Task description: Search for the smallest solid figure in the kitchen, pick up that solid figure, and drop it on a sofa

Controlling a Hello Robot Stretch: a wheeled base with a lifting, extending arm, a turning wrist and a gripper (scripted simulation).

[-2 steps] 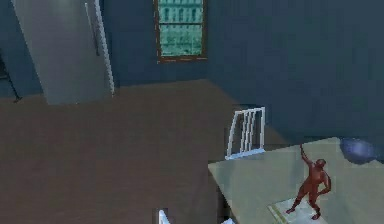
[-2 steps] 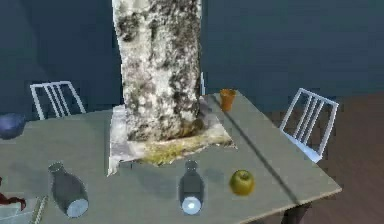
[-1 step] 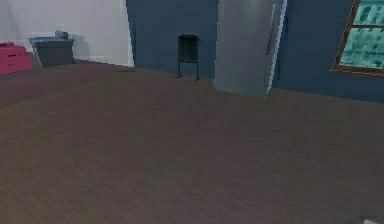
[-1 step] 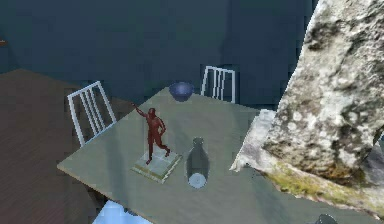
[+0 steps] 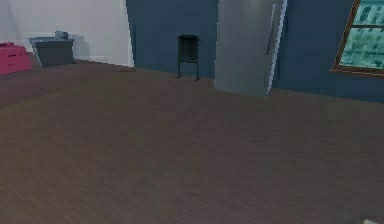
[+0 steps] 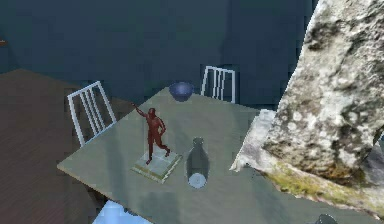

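A dark red statuette of a standing person with one arm raised (image 6: pixel 153 135) stands on a pale square base on the grey-green table (image 6: pixel 110 160) in the arm side view. To its right a slim grey bottle-like thing (image 6: pixel 197 163) stands on the same tabletop. A big rough stone-like mass, grey and mossy (image 6: pixel 330 100), takes up the arm side view's right and rests on the table's right part. A dark blue bowl (image 6: pixel 181 91) sits at the table's far edge.
Two white slat-back chairs (image 6: pixel 90 110) (image 6: pixel 219 83) stand at the table's left and far sides. In the forward view, dark wood floor runs to a blue wall with a grey fridge (image 5: pixel 247 45), a small black stand (image 5: pixel 188 55) and a window (image 5: pixel 362 38), and to a white wall at the left with a grey cabinet (image 5: pixel 54 50) and a pink dresser (image 5: pixel 12 58).
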